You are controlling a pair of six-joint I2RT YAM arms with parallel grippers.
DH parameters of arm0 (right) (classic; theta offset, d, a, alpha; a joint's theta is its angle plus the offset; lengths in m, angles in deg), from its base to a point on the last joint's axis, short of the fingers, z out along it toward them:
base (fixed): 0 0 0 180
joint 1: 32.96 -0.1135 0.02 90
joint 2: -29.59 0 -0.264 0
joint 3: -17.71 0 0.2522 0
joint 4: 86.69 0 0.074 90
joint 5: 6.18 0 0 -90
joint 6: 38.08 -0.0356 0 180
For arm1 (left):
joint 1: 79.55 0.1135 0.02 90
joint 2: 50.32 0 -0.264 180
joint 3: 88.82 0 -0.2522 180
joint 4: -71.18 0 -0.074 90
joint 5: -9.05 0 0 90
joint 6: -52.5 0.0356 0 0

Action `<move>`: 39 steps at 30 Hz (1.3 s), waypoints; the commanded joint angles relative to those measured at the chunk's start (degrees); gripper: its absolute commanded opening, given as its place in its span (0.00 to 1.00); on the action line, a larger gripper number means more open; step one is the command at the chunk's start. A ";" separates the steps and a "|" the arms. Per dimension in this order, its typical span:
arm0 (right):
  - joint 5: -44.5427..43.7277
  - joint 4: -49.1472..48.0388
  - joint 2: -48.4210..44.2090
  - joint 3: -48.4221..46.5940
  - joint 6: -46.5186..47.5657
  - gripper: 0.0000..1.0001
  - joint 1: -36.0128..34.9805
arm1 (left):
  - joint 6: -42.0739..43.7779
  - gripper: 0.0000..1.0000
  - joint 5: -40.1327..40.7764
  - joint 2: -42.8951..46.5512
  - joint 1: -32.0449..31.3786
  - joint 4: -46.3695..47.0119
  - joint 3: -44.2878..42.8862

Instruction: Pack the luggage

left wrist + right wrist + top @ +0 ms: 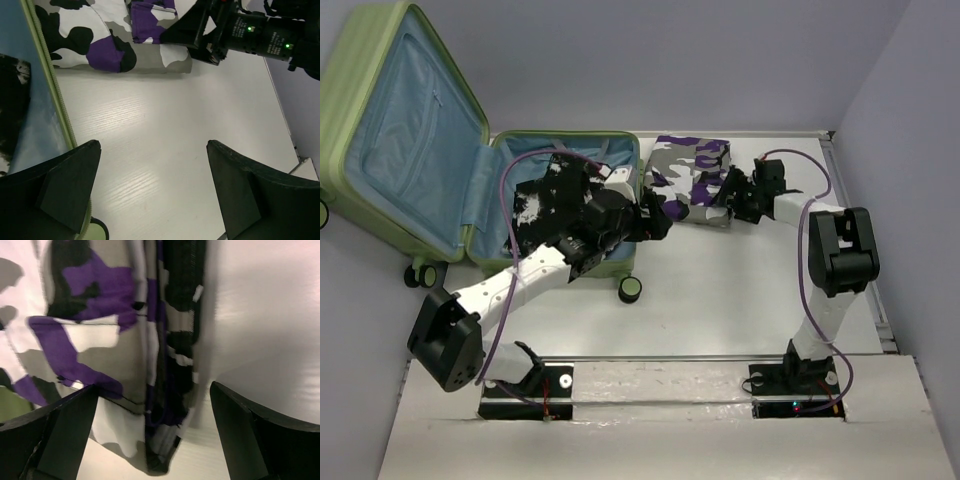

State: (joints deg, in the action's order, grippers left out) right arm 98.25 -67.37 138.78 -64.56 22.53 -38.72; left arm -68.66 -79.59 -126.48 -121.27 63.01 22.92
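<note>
**Position of parts.** The large light-green hard-shell luggage (pixel 350 110) lies open at the far left of the white table (pixel 740 290). Its lid stands up, and a black-and-white patterned garment (pixel 535 205) already lies in its tray. A folded camouflage garment in purple, white, grey and black (pixel 685 165) lies on the table just right of the tray.

**Right gripper** (pixel 725 205). The jaws are spread and nothing is held. It sits at the folded garment's near right corner. In the wrist view the folded edge (pixel 165 340) runs between the fingers, one over cloth and one over bare table.

**Left gripper** (pixel 655 218). The jaws are spread and empty. It hangs between the tray's right wall and the garment.

**Governing relation.** The right gripper is nearer the garment. From there the tray lies to the left, so the carry probably runs leftward.
</note>
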 commanded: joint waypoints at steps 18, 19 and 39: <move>2.97 -14.62 -18.80 29.36 -4.02 0.07 14.10 | 3.55 0.99 6.27 -16.02 -6.27 -1.36 -14.47; 3.14 -14.44 -20.75 31.05 -3.84 0.07 14.89 | 3.82 0.99 6.89 -17.25 -6.54 -1.80 -15.62; -0.38 -9.51 -32.04 32.22 -6.20 1.00 26.41 | 8.13 0.99 -5.05 -58.46 -1.89 -17.97 -60.34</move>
State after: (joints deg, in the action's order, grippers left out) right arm 99.24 -75.06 103.91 -28.28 18.05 -14.88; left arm -62.06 -79.37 -179.68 -125.94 49.15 -28.36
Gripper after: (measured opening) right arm 0.995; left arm 0.990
